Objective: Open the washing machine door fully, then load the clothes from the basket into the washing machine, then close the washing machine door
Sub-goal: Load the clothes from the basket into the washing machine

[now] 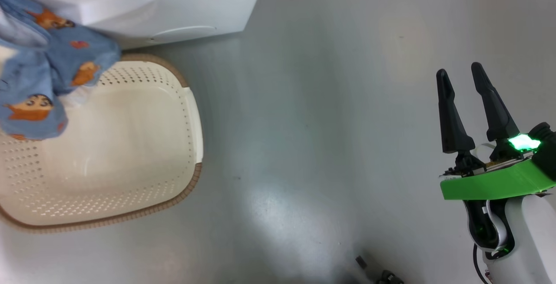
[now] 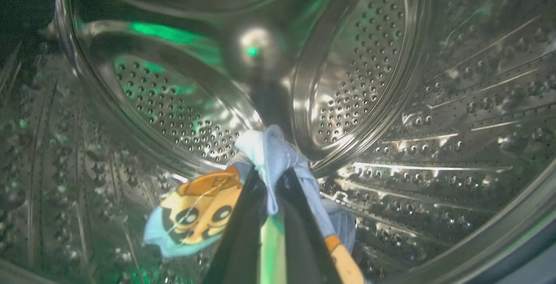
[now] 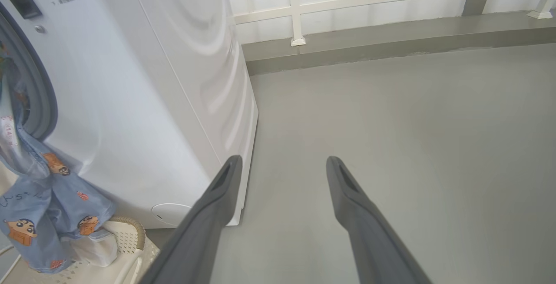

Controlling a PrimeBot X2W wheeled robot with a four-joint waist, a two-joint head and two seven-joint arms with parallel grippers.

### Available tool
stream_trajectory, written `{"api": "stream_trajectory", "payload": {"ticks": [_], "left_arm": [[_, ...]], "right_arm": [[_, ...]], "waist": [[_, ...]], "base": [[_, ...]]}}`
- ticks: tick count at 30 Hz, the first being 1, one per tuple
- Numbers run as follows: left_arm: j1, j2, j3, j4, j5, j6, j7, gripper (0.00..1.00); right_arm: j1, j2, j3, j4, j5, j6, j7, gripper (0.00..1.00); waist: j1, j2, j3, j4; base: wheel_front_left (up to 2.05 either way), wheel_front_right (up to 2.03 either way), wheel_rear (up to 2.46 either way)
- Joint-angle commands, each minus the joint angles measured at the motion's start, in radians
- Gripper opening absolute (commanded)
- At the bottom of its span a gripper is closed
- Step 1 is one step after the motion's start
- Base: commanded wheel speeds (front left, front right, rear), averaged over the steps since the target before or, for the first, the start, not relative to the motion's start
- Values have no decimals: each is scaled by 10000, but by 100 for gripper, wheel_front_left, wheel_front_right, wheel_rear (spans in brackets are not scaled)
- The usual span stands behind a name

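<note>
Left wrist view: the left gripper (image 2: pixel 273 184) is inside the steel drum (image 2: pixel 391 80) of the washing machine (image 3: pixel 130 101), its jaws pinched together on a fold of the clothes (image 2: pixel 195 214).
Light blue fabric with an orange cartoon face bunches between the dark fingers and droops on both sides toward the perforated drum wall. In the head and right wrist views, blue printed fabric hangs out of the machine's opening down to the basket (image 1: pixel 130 153), which stands on the grey floor (image 1: pixel 325 145) against the machine's front. The right gripper (image 1: pixel 459 70) hovers over bare floor, well apart from the basket, jaws spread wide, holding nothing.
</note>
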Motion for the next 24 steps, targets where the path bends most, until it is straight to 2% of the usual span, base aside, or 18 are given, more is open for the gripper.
{"api": "stream_trajectory", "payload": {"ticks": [1, 5, 16, 17, 18, 19, 21, 24], "left_arm": [[-227, 543, -10, -694, 160, 106, -101, 0], [-40, 676, 136, -1578, 176, 224, -104, 0], [-282, 677, -69, 788, 204, 236, -23, 0], [-349, 650, -79, 1064, 174, 220, 159, 3], [-429, 649, -153, 1267, 217, 209, 281, 25], [-496, 654, -230, 1440, 273, 234, 370, 40], [-602, 625, -270, 1722, 247, 210, 531, 100], [-683, 595, -320, 1949, 213, 214, 618, 100]], "right_arm": [[52, -60, 183, -265, 181, 56, -78, 100], [-17, 15, 236, -281, 188, 56, -78, 100], [73, 149, 322, -212, 223, 56, -78, 100], [78, 155, 324, -204, 224, 56, -78, 100], [81, 159, 326, -198, 228, 56, -78, 100], [83, 163, 326, -194, 233, 56, -78, 100], [79, 166, 326, -191, 239, 56, -78, 100], [78, 170, 325, -195, 232, 56, -78, 100]], "waist": [[0, 0, 173, -135], [0, 0, 255, -273], [0, 0, 183, -359], [0, 0, 165, -356], [0, 0, 149, -353], [0, 0, 136, -349], [0, 0, 110, -338], [0, 0, 72, -313]], "base": [[0, 0, 0], [0, 0, 0], [0, 0, 0], [0, 0, 0], [0, 0, 0], [0, 0, 0], [0, 0, 0], [0, 0, 0]]}}
